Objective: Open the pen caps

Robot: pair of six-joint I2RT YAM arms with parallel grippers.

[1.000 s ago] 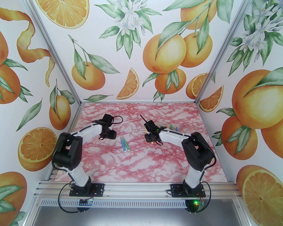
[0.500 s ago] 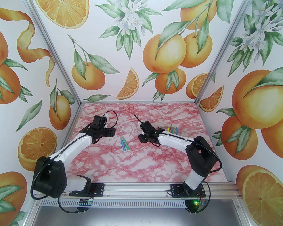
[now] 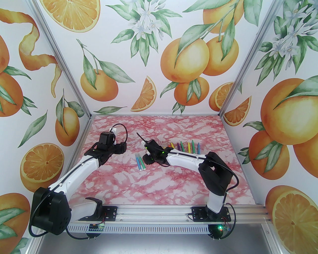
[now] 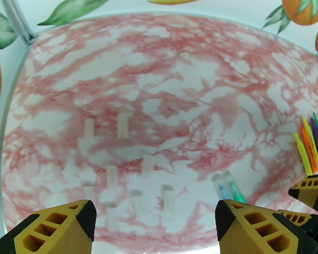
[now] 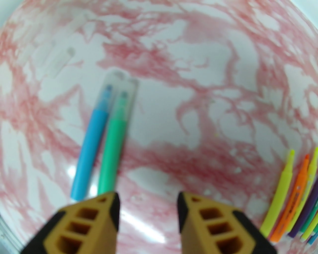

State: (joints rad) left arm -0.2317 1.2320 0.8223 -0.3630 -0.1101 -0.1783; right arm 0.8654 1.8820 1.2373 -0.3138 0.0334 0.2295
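Caught a beat after letting go, the left gripper (image 4: 155,218) hangs with its jaws spread wide and empty. Its arm has drawn back from the middle of the table (image 3: 159,183), and loose pen caps (image 4: 122,125), clear and hard to pick out against the pink marble, lie scattered just ahead of and below its fingertips. The right gripper (image 5: 148,208), jaws partly apart with nothing between them, has swung across in the same second to the blue pen (image 5: 89,151) and the green pen (image 5: 113,151). The two lie side by side and touching, just ahead of it and toward the left in its wrist view, their clear caps (image 5: 119,81) pointing away. That swing has uncovered a row of uncapped pens (image 5: 280,193) off to its right. By the look of it, only this pair remains to be opened. Bare marble lies ahead of both grippers. The back wall (image 4: 119,8) stands well beyond, and a metal edge (image 4: 18,22) marks the corner far to the left gripper's left.
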